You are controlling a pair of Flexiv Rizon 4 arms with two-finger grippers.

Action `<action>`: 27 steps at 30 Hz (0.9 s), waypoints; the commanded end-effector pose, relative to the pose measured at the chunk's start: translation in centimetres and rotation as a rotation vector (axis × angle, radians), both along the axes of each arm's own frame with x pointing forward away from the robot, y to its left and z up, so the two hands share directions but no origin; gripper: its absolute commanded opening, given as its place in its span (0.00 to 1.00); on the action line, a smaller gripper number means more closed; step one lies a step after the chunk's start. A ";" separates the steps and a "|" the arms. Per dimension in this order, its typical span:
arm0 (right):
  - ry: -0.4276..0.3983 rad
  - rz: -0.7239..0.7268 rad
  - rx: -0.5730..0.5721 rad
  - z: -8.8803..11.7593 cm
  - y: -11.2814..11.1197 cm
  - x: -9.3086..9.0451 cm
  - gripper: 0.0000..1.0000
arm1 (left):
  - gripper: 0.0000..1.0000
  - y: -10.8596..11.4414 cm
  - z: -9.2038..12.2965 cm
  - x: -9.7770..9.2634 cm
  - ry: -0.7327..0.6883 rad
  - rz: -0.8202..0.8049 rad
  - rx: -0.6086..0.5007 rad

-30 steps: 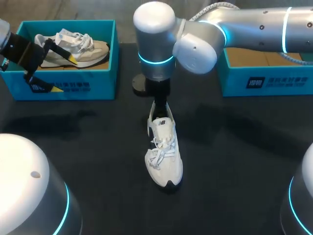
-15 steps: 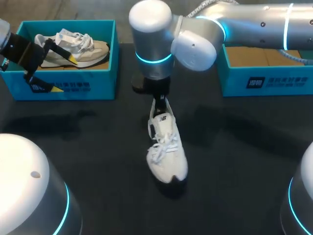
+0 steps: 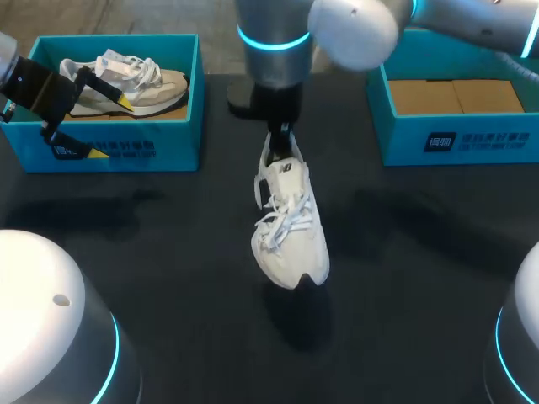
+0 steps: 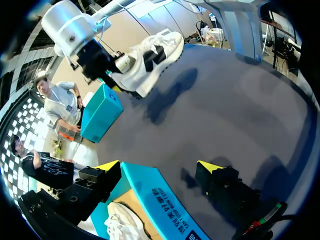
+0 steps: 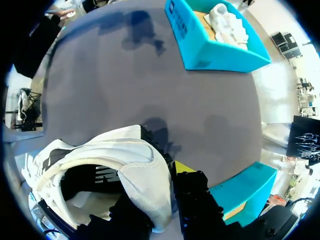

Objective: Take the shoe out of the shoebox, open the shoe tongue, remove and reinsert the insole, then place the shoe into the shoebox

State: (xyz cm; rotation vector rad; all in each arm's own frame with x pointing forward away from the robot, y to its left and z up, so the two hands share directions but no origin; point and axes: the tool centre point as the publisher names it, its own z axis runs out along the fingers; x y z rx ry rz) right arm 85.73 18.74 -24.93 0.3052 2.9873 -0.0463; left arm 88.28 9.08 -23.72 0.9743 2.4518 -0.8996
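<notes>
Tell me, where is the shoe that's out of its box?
In the head view the shoe hangs over the middle of the table, heel pinched in the right gripper, between the left box and the right box.

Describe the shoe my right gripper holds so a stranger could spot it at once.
On the black table, between the teal left box and right box, the right gripper hangs over the middle. The shoe it grips by the heel is white, laced, held off the tabletop; the other shoe is beige and lies inside the left box.
</notes>
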 end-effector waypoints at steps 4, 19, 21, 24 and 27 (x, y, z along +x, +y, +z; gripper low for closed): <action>-0.031 0.010 -0.003 6.7 0.1 -1.2 0.00 | 1.00 0.0 0.0 0.0 -0.001 0.000 0.001; -0.054 0.017 0.022 8.1 0.7 -1.3 0.00 | 1.00 0.0 0.0 0.0 -0.001 0.000 0.001; -0.054 0.017 0.022 8.1 0.7 -1.3 0.00 | 1.00 0.0 0.0 0.0 -0.001 0.000 0.001; -0.054 0.017 0.022 8.1 0.7 -1.3 0.00 | 1.00 0.0 0.0 0.0 -0.001 0.000 0.001; -0.059 0.017 0.029 8.1 0.1 -1.0 0.00 | 1.00 0.0 0.0 0.0 -0.001 0.000 0.001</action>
